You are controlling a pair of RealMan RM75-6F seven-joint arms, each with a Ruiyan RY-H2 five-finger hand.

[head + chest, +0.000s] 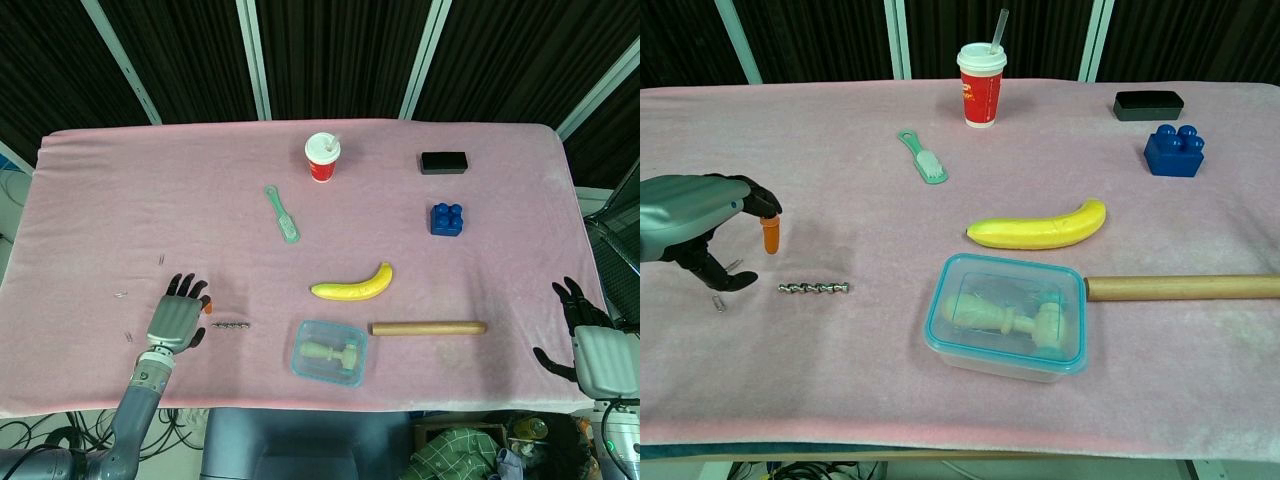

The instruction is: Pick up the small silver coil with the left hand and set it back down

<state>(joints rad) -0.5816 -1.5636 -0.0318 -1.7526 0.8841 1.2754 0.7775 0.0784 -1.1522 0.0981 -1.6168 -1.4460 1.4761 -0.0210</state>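
Head view
Bench (100, 200): covered with a pink cloth, dark slats behind it.
Left hand (178, 318): low at the left side, back upward, fingers (185, 288) spread and holding nothing; one tip is orange.
Coil (231, 325): lies flat on the cloth just right of the left hand, apart from it.
Clips (121, 294): small metal bits scattered on the cloth left of the hand.
Right hand (590, 340): at the bench's right edge, fingers apart, empty.
Cup (322, 156): red, white lid, upright near the far edge.
Brush (282, 213): green, lying below and left of the cup.
Black box (444, 162): far right.
Blue block (447, 219): just in front of the black box.
Banana (352, 285): middle of the bench.
Dowel (428, 327): wooden, lying crosswise right of the tub.
Tub (329, 353): clear with a teal rim, near the front edge, a pale object inside.

Chest view
Left hand (695, 225): enters from the left, raised over the cloth, fingers (745, 190) curved downward and apart, gripping nothing; the orange tip points down.
Coil (814, 288): on the cloth, below and right of the fingertips, not touched.
Clip (718, 301): under the hand, beside a dark finger.
Tub (940, 310): lid on, the dowel's (1180, 287) end touching or just beside its right wall.
Banana (1040, 227): just behind the tub.
Cup (981, 85): a straw stands in the lid.
Right hand: outside this view.
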